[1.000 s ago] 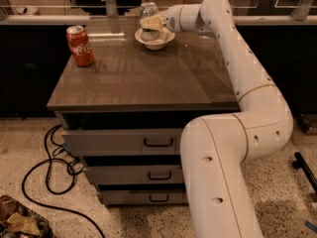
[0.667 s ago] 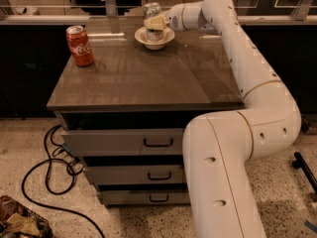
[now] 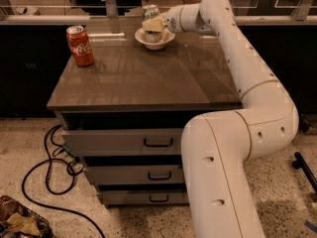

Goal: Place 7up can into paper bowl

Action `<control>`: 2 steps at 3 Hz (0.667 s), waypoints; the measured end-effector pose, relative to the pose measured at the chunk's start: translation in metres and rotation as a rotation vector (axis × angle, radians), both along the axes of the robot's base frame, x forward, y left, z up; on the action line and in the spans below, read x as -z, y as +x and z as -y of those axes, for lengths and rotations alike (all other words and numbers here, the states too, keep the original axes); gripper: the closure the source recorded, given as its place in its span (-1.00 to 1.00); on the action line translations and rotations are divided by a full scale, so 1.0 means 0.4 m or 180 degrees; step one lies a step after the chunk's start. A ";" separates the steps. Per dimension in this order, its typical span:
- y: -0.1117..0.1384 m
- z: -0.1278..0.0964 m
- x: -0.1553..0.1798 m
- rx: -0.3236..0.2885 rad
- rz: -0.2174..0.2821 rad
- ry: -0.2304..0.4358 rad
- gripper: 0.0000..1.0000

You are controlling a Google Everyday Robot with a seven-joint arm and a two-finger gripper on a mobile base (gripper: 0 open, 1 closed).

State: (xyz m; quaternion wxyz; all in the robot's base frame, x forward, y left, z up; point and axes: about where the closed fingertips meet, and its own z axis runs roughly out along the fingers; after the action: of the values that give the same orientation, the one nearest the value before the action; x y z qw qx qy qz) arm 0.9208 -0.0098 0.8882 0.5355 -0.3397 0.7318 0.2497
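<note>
One tool (image 3: 152, 25) apparently opening around 7up can (image 3: 150, 11) in paper bowl (image 3: 165, 38); Coca-Cola can (image 3: 80, 45) well apart.

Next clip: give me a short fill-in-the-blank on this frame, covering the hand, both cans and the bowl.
1. The hand is at the 7up can, directly above the paper bowl, whose colour is ____.
2. The Coca-Cola can stands ____ on the tabletop, apart from the bowl.
3. The cabinet front shows ____ drawers.
Missing words: white; upright; three.
</note>
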 end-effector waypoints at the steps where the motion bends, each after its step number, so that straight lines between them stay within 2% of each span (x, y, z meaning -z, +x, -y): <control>1: 0.001 -0.006 0.005 -0.0009 -0.0008 0.0000 0.03; 2: 0.002 -0.015 0.011 -0.0021 -0.0018 0.0000 -0.46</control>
State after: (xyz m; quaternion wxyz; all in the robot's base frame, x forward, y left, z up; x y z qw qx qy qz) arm 0.9214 -0.0038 0.8838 0.5326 -0.3413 0.7322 0.2524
